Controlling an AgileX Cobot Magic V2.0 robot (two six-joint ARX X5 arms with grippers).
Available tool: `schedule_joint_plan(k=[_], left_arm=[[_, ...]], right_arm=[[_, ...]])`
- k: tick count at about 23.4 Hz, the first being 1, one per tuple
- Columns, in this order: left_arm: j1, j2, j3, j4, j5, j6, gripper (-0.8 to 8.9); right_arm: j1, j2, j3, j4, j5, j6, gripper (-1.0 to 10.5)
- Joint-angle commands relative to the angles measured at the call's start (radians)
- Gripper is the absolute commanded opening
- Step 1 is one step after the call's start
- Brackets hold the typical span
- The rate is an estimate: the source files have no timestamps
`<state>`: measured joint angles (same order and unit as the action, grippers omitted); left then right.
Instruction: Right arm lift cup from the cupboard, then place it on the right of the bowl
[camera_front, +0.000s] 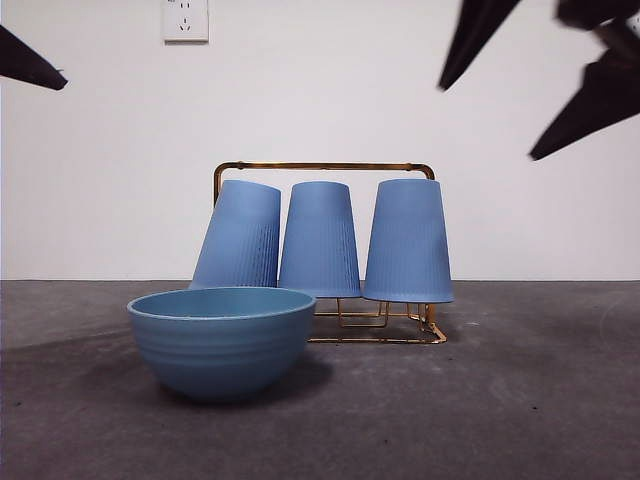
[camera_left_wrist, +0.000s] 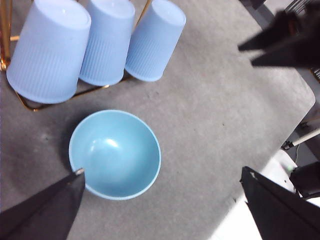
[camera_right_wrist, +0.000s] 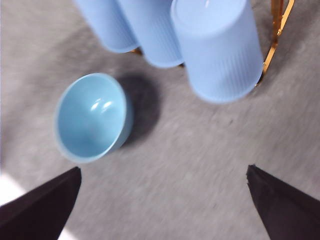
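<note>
Three tall ribbed blue plastic cups stand upside down on the thin gold wire rack (camera_front: 325, 168); the target cup (camera_front: 408, 242) is at its right end. The round ridged teal bowl (camera_front: 221, 340) sits just before the left cup (leaning). The right gripper (camera_right_wrist: 162, 200) hovers above, jaws spread, empty.

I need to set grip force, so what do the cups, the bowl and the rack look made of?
Cups: probably matte blue plastic, with fine vertical ribs and no shine.
Bowl: blue-teal, horizontal ridges outside, soft glossy highlights inside; plastic or glazed ceramic, I cannot tell which.
Rack: thin gold wire, likely metal, going by its bright reflective sheen.
</note>
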<state>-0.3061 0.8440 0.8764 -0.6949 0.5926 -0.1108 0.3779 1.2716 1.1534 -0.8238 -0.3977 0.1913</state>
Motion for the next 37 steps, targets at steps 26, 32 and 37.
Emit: schedule_joint_plan(k=[26,32,37], left_arm=[[-0.035,0.006,0.016,-0.043,-0.036,0.040,4.98],[-0.040,0.005,0.016,-0.043,-0.035,0.041,4.98],[-0.050,0.005,0.016,-0.043,-0.036,0.040,4.98]], right_arm=[[0.118,0.715,0.718,-0.282,0.371,-0.035,3.3],[0.119,0.713,0.723,-0.285,0.372,-0.028,2.7],[0.125,0.681,0.753,-0.290,0.370,-0.019,2.7]])
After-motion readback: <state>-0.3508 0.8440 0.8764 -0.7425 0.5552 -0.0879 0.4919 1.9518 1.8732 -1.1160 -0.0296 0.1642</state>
